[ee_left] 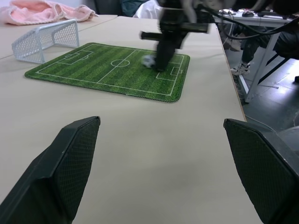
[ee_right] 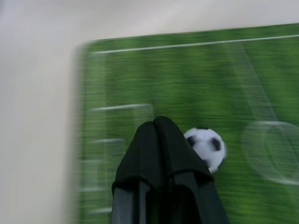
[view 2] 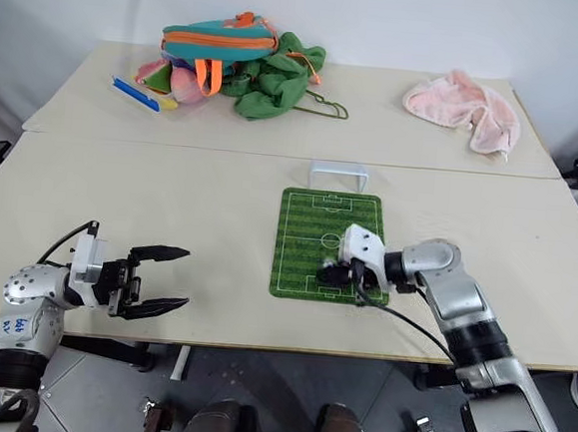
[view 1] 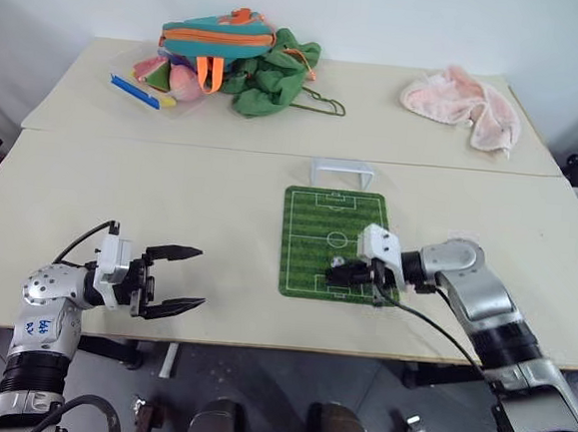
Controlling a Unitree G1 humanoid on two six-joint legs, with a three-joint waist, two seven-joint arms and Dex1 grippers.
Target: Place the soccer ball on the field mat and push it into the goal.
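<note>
Green striped field mat (view 1: 332,241), flat and rectangular with white pitch lines, lies on the pale beige table (view 1: 200,199), its long axis running from the robot's edge of the table away toward the far side. Off the mat's far short end stands the small white goal frame (view 1: 343,171), a low open arch, just clear of the mat, its mouth facing back down the pitch. And there's the tiny white soccer ball with black patches (ee_right: 206,146), sitting on the mat in the near half, between the centre circle and the near penalty box! Right beside it, on the side away from the centre circle, is the right gripper (ee_right: 161,140), its two black fingers pressed tight together with nothing between them, tip down over the grass; whether the tip touches the ball cannot be told. Over to the mat's left, well apart from it, the left gripper (view 1: 176,281) hovers above the table's near edge, jaws spread wide and empty, pointing across toward the mat. Far beyond the goal lie a pink cloth (view 1: 465,106) and a heap with a teal-and-orange bag (view 1: 215,40) and a green garment (view 1: 276,78).
</note>
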